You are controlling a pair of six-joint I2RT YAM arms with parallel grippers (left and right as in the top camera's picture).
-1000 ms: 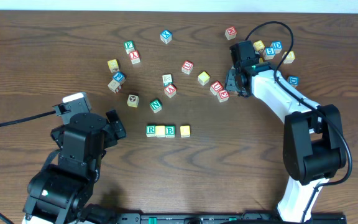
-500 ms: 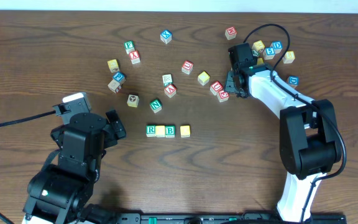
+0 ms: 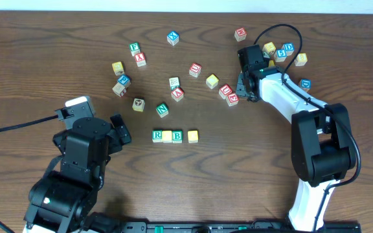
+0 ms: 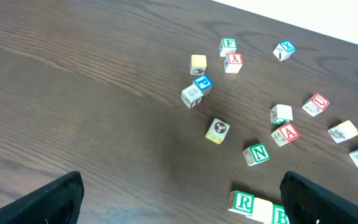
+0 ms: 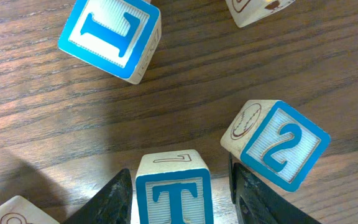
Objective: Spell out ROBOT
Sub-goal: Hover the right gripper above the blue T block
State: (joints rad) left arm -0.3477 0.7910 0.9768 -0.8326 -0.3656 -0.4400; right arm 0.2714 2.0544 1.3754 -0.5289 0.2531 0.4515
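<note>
Overhead: R cube (image 3: 157,135), middle yellow cube (image 3: 167,136) and B cube (image 3: 177,136) are sitting in a tight row near the middle of the table (image 3: 31,58), touching side to side. Lone yellow cube (image 3: 192,136) is lying just right of B with a small gap between them. Green N cube (image 3: 162,110) is sitting just behind the row, and more cubes are lying scattered farther back. Left arm (image 3: 83,152) is hanging at the near left, apart from the row. Right arm (image 3: 283,94) is reaching to the far right, with its end next to two red-lettered cubes (image 3: 228,94). Its jaws can't be read from here, and the T isn't showing under it.

Left wrist: left gripper (image 4: 185,208) is showing its fingers (image 4: 55,199) in the bottom corners. They are spread wide over bare wood with nothing between them. R, the yellow cube and B are peeking in at the bottom edge, with N just behind them.

Right wrist: right gripper (image 5: 179,171) is straddling the blue-framed T cube (image 5: 174,196), which is resting on the wood with its letter face up. The jaws are standing open. One finger is close against the cube's side, and the other is showing a strip of wood beside the cube. Blue 2 cube (image 5: 281,149) is sitting tilted right by that finger; can't tell if they're touching. Blue L cube (image 5: 109,37) is lying farther ahead, apart from T.
</note>
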